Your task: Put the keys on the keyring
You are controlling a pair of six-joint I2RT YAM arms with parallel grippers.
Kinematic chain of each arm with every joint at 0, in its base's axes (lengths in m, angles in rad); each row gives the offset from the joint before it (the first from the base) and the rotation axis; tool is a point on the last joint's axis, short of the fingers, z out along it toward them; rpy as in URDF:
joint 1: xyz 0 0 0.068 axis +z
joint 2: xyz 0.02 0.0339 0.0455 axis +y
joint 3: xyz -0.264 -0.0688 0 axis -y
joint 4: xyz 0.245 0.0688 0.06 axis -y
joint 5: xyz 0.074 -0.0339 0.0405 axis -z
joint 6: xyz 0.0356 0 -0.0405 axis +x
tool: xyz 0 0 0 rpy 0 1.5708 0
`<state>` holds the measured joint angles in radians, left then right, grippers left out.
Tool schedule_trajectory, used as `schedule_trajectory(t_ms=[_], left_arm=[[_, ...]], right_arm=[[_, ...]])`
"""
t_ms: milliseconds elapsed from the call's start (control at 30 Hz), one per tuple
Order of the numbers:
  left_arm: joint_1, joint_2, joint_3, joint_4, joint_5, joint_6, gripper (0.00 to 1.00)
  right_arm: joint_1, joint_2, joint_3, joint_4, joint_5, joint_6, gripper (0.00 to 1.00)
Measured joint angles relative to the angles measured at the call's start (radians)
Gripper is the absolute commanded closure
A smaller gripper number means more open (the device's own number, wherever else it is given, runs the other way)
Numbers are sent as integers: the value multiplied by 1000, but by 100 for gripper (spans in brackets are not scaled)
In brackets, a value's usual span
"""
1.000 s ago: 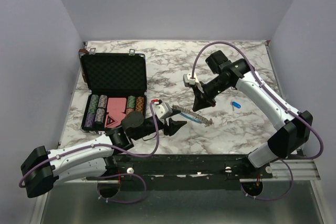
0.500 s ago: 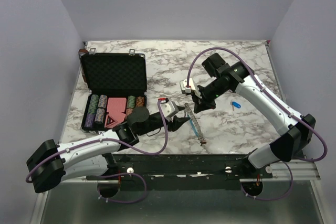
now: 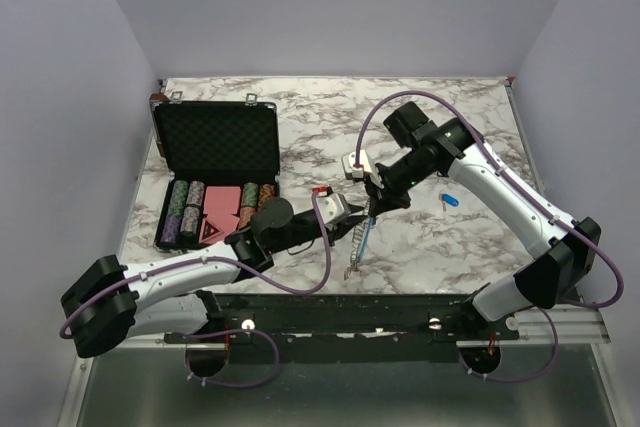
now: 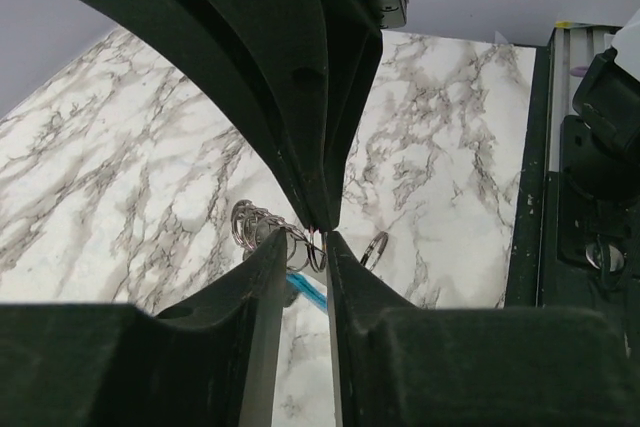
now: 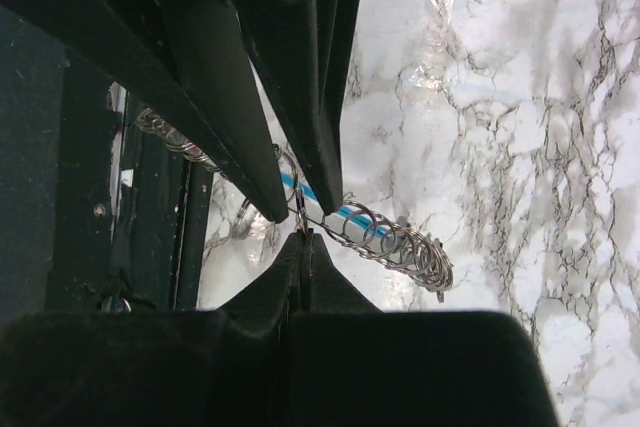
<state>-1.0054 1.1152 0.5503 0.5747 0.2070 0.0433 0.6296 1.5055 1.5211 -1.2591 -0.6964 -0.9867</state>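
Observation:
The keyring (image 3: 357, 244), a grey chain of small rings with a light-blue section, hangs from my right gripper (image 3: 372, 200), which is shut on one ring near its top end. My left gripper (image 3: 352, 217) has its fingers slightly apart on either side of that same ring, just below the right fingertips. In the left wrist view the rings (image 4: 258, 224) sit at my left gripper (image 4: 315, 237). In the right wrist view my right gripper (image 5: 303, 235) pinches a ring, and the chain (image 5: 405, 247) trails right. The blue key (image 3: 448, 199) lies on the table to the right. The green and red keys are out of view.
An open black foam-lined case (image 3: 215, 142) stands at the back left. Rows of striped poker chips (image 3: 195, 209) and pink cards sit in its lower half. The marble table (image 3: 330, 112) ends at a black rail (image 3: 400, 302) at the near edge.
My left gripper has moved right to the keyring at the right fingertips. The keyring has swung from lying slanted towards the right to hanging almost straight down.

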Motion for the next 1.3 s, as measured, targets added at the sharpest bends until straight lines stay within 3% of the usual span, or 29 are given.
schedule_trajectory(t_ms=[467,533,700,900,967,1067,1100,1300], left_arm=[[0,26,28,-60,23,31,71],[0,31,35,-66,26,34,75],[0,32,43,-81,34,39,100],[2,31,48,-97,34,39,100],[3,31,51,-102,34,38,100],[3,26,49,-103,26,32,100],[3,19,45,-103,21,30,100],[11,-52,-43,-84,7,9,100]], right_arm=[[0,0,0,0,-19,0,99],[0,0,0,0,-21,0,99],[0,0,0,0,-23,0,99],[0,0,0,0,-22,-1,99],[0,0,0,1,-22,0,92],[0,-2,0,5,-23,19,60],[0,-4,0,8,-27,27,54],[-23,-34,-3,32,-82,52,51]])
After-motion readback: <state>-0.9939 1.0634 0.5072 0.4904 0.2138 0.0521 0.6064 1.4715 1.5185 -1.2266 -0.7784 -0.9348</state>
